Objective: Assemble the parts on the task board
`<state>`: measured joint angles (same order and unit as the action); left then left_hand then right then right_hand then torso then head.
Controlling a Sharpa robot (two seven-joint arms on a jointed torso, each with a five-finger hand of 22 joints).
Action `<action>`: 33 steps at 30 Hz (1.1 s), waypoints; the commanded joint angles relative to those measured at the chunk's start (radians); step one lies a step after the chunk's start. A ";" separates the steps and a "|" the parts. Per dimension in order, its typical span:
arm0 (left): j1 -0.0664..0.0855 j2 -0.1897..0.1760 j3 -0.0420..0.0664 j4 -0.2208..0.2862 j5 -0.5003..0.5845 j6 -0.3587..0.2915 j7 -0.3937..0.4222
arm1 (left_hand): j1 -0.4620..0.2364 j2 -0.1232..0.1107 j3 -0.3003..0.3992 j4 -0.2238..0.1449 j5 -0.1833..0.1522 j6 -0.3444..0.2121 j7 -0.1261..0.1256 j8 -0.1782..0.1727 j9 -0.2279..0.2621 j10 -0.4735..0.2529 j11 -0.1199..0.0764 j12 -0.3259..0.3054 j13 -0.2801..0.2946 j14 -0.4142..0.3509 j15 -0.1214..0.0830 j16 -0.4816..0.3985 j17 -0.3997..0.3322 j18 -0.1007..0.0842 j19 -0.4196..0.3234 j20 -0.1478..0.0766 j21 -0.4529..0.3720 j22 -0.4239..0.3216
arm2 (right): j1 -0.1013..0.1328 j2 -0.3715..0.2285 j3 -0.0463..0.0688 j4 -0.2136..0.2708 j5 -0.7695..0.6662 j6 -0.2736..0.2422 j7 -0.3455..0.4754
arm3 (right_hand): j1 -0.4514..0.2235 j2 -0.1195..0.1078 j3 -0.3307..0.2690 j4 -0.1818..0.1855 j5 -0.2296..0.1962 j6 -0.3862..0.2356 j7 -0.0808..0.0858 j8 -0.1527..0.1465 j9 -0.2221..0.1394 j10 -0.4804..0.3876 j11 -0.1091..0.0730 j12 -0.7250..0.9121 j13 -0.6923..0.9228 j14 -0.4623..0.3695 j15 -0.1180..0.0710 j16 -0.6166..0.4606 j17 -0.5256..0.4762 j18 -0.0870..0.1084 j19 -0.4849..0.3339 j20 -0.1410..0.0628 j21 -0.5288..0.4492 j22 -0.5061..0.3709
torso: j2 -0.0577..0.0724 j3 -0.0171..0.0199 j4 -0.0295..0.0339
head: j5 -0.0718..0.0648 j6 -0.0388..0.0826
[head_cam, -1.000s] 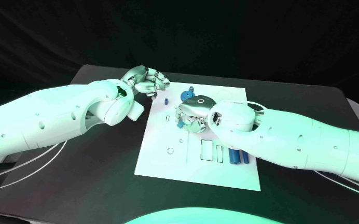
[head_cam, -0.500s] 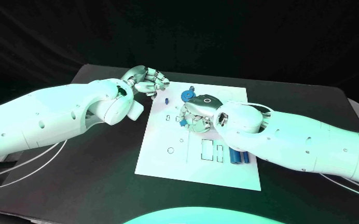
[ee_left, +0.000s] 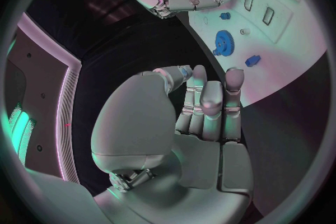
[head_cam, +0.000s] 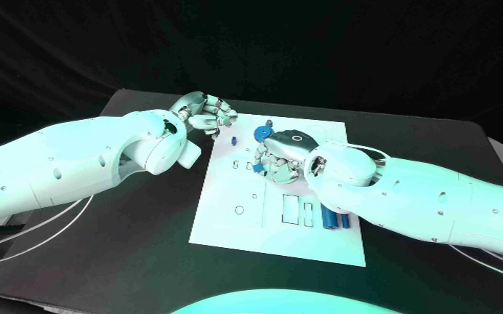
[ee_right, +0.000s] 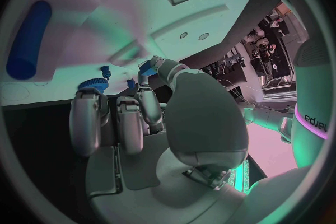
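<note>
The white task board (head_cam: 275, 241) lies mid-table. My right hand (head_cam: 277, 157) hovers over its middle and pinches a small blue part (head_cam: 258, 168) between thumb and a finger; the part (ee_right: 145, 67) also shows at the fingertips in the right wrist view. A blue gear (head_cam: 262, 134) stands near the board's far edge, just beyond this hand. A small blue piece (head_cam: 232, 139) lies near the board's left edge. Two blue cylinders (head_cam: 334, 219) lie on the right side. My left hand (head_cam: 206, 114) hangs at the board's far left corner, fingers curled in, holding nothing.
Two rectangular slots (head_cam: 298, 211) and a small round hole (head_cam: 239, 211) are cut in the board's near half. The black table (head_cam: 126, 256) surrounds the board. In the left wrist view the gear (ee_left: 223, 43) and the small piece (ee_left: 252, 60) lie beyond my fingers.
My right hand has drifted slightly toward the far edge of the board with the small blue part. The left hand has stayed in place.
</note>
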<state>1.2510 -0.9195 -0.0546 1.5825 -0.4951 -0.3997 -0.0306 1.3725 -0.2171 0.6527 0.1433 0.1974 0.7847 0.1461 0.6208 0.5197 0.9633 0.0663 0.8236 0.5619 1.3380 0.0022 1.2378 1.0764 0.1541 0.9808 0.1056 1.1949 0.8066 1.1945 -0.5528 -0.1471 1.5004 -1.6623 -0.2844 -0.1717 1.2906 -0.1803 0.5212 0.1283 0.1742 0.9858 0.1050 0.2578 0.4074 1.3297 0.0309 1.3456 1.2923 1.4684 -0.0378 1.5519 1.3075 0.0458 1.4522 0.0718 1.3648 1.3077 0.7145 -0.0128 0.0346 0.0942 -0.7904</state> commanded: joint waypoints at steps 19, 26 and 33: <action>-0.023 -0.018 0.000 0.059 -0.151 0.157 -0.102 | -0.076 -0.056 -0.097 0.031 -0.006 0.035 -0.015 0.013 -0.001 0.043 -0.011 0.019 -0.024 0.046 -0.008 0.049 0.068 -0.010 0.074 0.000 0.022 0.070 | 0.000 -0.056 0.009 0.060 0.036 -0.145 -0.072 | -0.023 -0.007 -0.002 0.013 0.040 0.012 0.006 0.001 0.005 0.022 0.002 0.011 0.007 0.093 0.004 0.004 0.222 -0.003 0.022 0.003 0.028 0.163 | -0.003 -0.0009 -0.0001 | -0.003 0.011; -0.034 -0.004 0.000 0.070 -0.249 0.187 -0.166 | -0.097 -0.062 -0.170 0.063 -0.004 0.053 -0.032 0.039 0.007 0.069 -0.026 0.061 -0.016 0.103 -0.022 0.132 0.170 -0.033 0.172 -0.011 0.092 0.188 | 0.001 -0.069 0.013 0.081 0.046 -0.165 -0.079 | -0.025 -0.008 -0.003 0.014 0.043 0.012 0.007 0.001 0.006 0.023 0.003 0.012 0.008 0.093 0.005 0.004 0.222 -0.004 0.024 0.003 0.031 0.165 | -0.002 -0.0006 0.0002 | -0.006 0.022; -0.038 0.013 0.000 0.068 -0.280 0.177 -0.201 | -0.088 -0.051 -0.211 0.092 0.001 0.071 -0.051 0.075 0.022 0.087 -0.043 0.114 0.005 0.134 -0.036 0.181 0.234 -0.047 0.227 -0.021 0.137 0.263 | 0.001 -0.074 0.014 0.091 0.050 -0.170 -0.080 | -0.026 -0.007 -0.002 0.015 0.046 0.013 0.007 0.001 0.006 0.025 0.003 0.013 0.009 0.093 0.005 0.004 0.223 -0.004 0.026 0.003 0.033 0.166 | -0.001 -0.0002 -0.0007 | -0.004 0.026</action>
<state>1.2139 -0.9101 -0.0553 1.6489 -0.7262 -0.2441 -0.1896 1.2864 -0.2793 0.4453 0.2348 0.1975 0.8528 0.0959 0.6921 0.5406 1.0428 0.0233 0.9342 0.5653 1.4617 -0.0318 1.4164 1.3044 0.1152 1.2036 0.0838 1.3275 1.0664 1.1957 -0.6261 -0.1335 1.5887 -1.6150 -0.4365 -0.2409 1.2775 -0.1882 0.5186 0.1365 0.2172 0.9930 0.1117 0.2553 0.4116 1.3471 0.0339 1.3545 1.3006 1.4684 -0.0378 1.5519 1.3073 0.0458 1.4594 0.0717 1.3929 1.3073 0.7124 -0.0134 0.0343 0.0889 -0.7655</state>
